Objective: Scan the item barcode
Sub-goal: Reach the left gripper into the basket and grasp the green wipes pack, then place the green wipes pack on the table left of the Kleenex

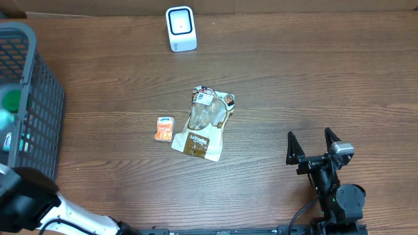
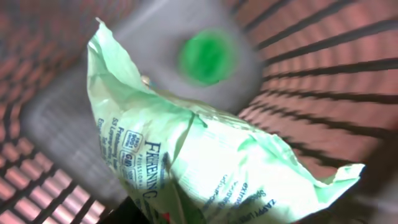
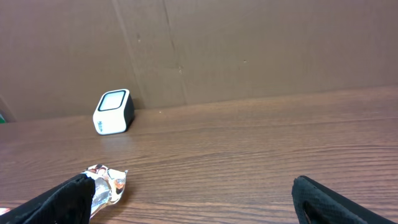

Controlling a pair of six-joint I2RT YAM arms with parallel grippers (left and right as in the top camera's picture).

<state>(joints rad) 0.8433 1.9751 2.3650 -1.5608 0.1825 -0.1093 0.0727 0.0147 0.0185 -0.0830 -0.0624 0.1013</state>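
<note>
Held slantwise in the left tool's grip, the green bag [image 2: 205,162] hangs over the basket [image 1: 42,111], well apart from the scanner [image 1: 181,29].

Pale green crinkled plastic bag [image 2: 205,162] with dark lettering, bright green round cap [image 2: 205,57] on a grey container [image 2: 155,37], dark grey mesh basket [image 1: 39,98], brown wood-grain table [image 1: 313,72], white box scanner [image 1: 181,29] with black window, brown-and-clear pouch [image 1: 204,122] with white label, small orange packet [image 1: 164,128] with teal top.

Right gripper [image 1: 313,145] holds its jaws spread wide; left arm [image 1: 26,199] extends forward.
</note>
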